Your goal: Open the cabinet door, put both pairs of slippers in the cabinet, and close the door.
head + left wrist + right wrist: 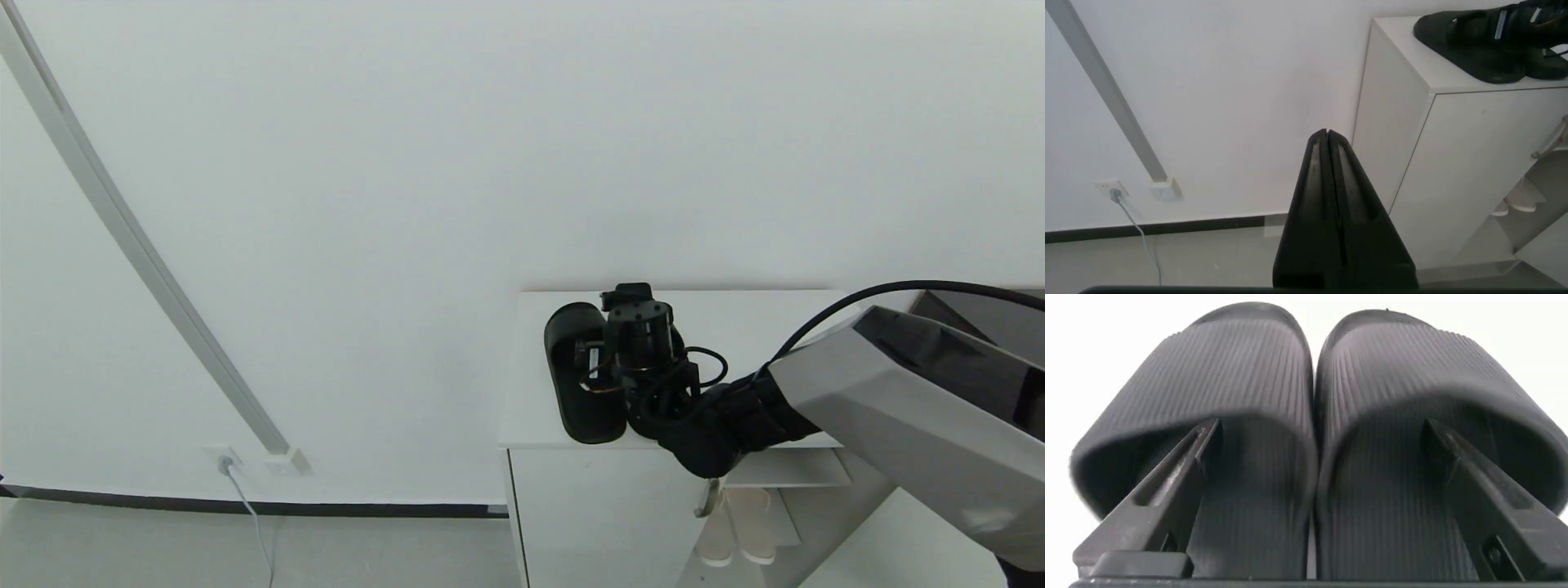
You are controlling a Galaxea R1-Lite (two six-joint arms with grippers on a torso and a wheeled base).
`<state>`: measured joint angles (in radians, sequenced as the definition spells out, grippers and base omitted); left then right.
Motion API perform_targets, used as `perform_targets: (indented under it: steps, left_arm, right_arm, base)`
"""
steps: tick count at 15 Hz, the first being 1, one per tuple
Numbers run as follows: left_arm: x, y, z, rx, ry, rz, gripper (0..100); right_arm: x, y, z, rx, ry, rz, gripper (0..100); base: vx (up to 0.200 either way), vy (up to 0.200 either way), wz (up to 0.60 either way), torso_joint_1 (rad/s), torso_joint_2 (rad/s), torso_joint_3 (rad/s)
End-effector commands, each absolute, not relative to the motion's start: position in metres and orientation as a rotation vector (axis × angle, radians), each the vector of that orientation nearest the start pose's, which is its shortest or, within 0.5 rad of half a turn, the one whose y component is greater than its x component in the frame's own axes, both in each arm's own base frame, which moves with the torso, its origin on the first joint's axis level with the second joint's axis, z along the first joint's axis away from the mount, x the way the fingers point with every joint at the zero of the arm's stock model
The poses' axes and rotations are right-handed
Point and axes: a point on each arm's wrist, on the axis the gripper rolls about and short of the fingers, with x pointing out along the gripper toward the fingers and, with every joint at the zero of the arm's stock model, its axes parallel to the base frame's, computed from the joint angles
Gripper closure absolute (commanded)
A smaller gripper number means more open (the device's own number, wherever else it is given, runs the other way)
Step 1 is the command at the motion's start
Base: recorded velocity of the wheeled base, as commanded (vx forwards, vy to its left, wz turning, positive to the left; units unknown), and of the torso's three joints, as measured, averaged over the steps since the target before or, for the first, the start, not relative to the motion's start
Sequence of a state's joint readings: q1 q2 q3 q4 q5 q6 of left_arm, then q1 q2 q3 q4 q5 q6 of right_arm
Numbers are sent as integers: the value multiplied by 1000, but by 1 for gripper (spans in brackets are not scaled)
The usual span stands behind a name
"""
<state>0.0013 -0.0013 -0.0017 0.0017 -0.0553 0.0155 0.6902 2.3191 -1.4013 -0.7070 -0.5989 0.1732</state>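
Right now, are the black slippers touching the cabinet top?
Touching. The left wrist view shows the black slippers lying flat on the cabinet top, no gap beneath.

White conduit [143, 237] slants down the wall [490, 122]; a cable [253, 514] hangs from the socket [220, 459].

Head above cabinet [596, 523]; left wrist low, distant; right wrist hugging slippers [1249, 392].

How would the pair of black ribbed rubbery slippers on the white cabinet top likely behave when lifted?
The pair of black ribbed rubbery slippers probably flexes: the straps look soft and moulded. Likely light, being hollow and thin. The ribbing should give the right hand grip, though two separate slippers might splay.
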Motion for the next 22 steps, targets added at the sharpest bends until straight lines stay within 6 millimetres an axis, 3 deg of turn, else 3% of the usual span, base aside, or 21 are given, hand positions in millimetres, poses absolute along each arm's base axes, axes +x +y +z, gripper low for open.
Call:
perform_targets:
  steps: [1, 5, 6, 13, 16, 21, 22]
  left_arm:
    - [-23, -1, 76, 15, 0, -54, 100]
    - [-23, -1, 76, 15, 0, -54, 100]
    - [-23, -1, 76, 15, 0, -52, 100]
    - [-23, -1, 76, 15, 0, -54, 100]
    - [-23, -1, 76, 15, 0, -52, 100]
    - [-23, -1, 76, 15, 0, -54, 100]
    - [-23, -1, 76, 15, 0, -54, 100]
  right_arm:
    - [381, 290, 100, 49, 174, 63, 0]
    - [394, 291, 104, 49, 172, 51, 0]
    - [395, 292, 104, 48, 173, 49, 100]
    - [396, 293, 104, 48, 173, 53, 100]
    - [391, 290, 120, 57, 152, 58, 100]
    - [354, 278, 156, 52, 143, 135, 100]
    - [337, 272, 162, 46, 153, 165, 100]
  base:
    - [0, 0, 0, 0, 0, 0]
    - [0, 0, 0, 0, 0, 0]
    - [0, 0, 0, 0, 0, 0]
    - [0, 0, 0, 0, 0, 0]
    - [0, 0, 0, 0, 0, 0]
    - [0, 0, 0, 0, 0, 0]
    - [0, 0, 0, 0, 0, 0]
